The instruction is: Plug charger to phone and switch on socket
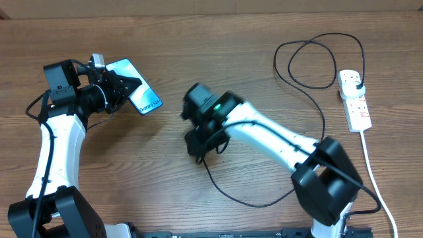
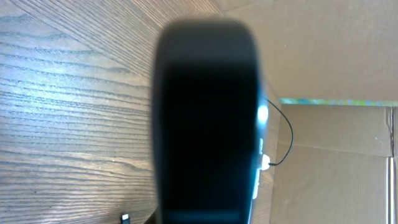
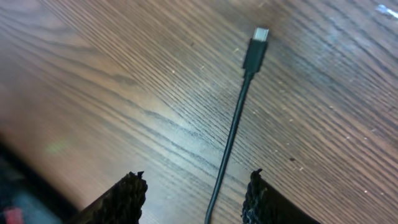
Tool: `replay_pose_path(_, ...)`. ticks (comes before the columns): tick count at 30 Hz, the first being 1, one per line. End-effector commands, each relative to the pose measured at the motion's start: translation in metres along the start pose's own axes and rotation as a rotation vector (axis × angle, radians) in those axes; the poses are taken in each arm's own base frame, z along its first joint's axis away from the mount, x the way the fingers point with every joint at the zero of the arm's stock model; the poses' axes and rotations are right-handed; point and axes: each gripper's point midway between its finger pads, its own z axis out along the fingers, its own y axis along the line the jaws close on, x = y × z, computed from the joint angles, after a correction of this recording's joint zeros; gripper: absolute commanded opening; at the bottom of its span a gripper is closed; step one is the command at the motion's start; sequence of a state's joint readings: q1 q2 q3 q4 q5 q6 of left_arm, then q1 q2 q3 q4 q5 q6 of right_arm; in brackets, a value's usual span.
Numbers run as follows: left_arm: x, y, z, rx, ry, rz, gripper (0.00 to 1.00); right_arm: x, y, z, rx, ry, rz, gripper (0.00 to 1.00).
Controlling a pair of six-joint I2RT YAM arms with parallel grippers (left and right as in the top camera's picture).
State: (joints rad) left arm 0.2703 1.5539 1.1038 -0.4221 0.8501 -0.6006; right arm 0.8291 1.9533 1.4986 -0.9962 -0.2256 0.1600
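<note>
1. Right gripper point(image 3: 193, 190): the two black fingers point(image 3: 127, 196) are spread apart and pinch nothing.
2. The long thin black charger point(image 3: 233, 124) runs up between those fingers and seems to touch neither. It lies flat on the brown wood-grain table point(image 1: 218, 39).
3. The charger's small silver-tipped connector point(image 3: 258, 37) lies on the table just ahead of the fingertips, pointing away from them.
4. Out from the right gripper point(image 1: 200, 147), the charger point(image 1: 264, 203) curves back toward the robot base. It then runs out to the far right and makes one loop.
5. The charger's white plug point(image 1: 357, 83) sits in the end outlet of the white elongated socket point(image 1: 355, 109). This is well apart from the right gripper, on its right.
6. The thick white cord point(image 1: 371, 165) leaves the socket's near end and runs back past the right arm's base.
7. Left gripper point(image 1: 122, 89): pressed together on the slim rectangular cyan-screened phone point(image 1: 142, 96). The phone is tilted and its screen faces the overhead camera.
8. The phone is well apart from the right gripper and connector, on their left.
9. Left wrist view: the phone point(image 2: 205, 124) is a dark blur filling the centre, and a brown cardboard wall point(image 2: 336, 162) stands behind it.
10. Counts: 2 grippers, 1 phone, 1 charger, 1 socket, 1 white cord. The outlets and red switches are too small to count.
</note>
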Motion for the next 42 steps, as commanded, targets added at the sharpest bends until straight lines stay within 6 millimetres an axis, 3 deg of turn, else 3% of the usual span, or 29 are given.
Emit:
replay_pose_path(1, -0.003, -0.013, -0.007, 0.02, -0.023, 0.029, 0.04, 0.0, -0.013, 0.009, 0.232, -0.037, -0.013, 0.59)
replay_pose_path(6, -0.003, -0.013, -0.007, 0.018, -0.021, 0.026, 0.04, 0.003, -0.014, 0.036, 0.309, -0.015, -0.038, 0.62)
replay_pose_path(10, -0.003, -0.013, -0.007, 0.018, -0.02, 0.025, 0.04, 0.006, -0.026, 0.056, 0.317, 0.024, 0.0, 0.62)
replay_pose_path(15, -0.002, -0.013, -0.007, 0.017, -0.019, 0.024, 0.05, 0.0, -0.03, 0.059, 0.288, 0.016, 0.021, 0.61)
replay_pose_path(18, -0.002, -0.013, -0.007, 0.017, -0.019, 0.024, 0.04, -0.007, -0.03, 0.06, 0.281, -0.01, 0.023, 0.56)
replay_pose_path(23, -0.002, -0.013, -0.007, 0.017, -0.018, 0.024, 0.04, -0.009, -0.031, 0.064, 0.279, -0.014, 0.023, 0.39)
replay_pose_path(25, -0.001, -0.012, -0.007, 0.015, -0.015, 0.019, 0.04, -0.007, -0.033, 0.068, 0.283, -0.001, 0.024, 0.25)
replay_pose_path(26, -0.001, -0.011, -0.007, 0.013, -0.013, 0.016, 0.04, -0.005, -0.033, 0.07, 0.286, 0.006, 0.025, 0.11)
replay_pose_path(27, 0.0, -0.011, -0.007, 0.012, -0.012, 0.014, 0.04, -0.003, -0.034, 0.072, 0.289, 0.015, 0.026, 0.04)
replay_pose_path(36, 0.0, -0.011, -0.007, 0.012, -0.01, 0.012, 0.04, 0.009, -0.031, 0.072, 0.254, 0.078, 0.04, 0.04)
replay_pose_path(42, 0.0, -0.012, -0.007, 0.016, -0.009, 0.013, 0.04, 0.008, -0.019, 0.048, 0.049, 0.104, 0.073, 0.04)
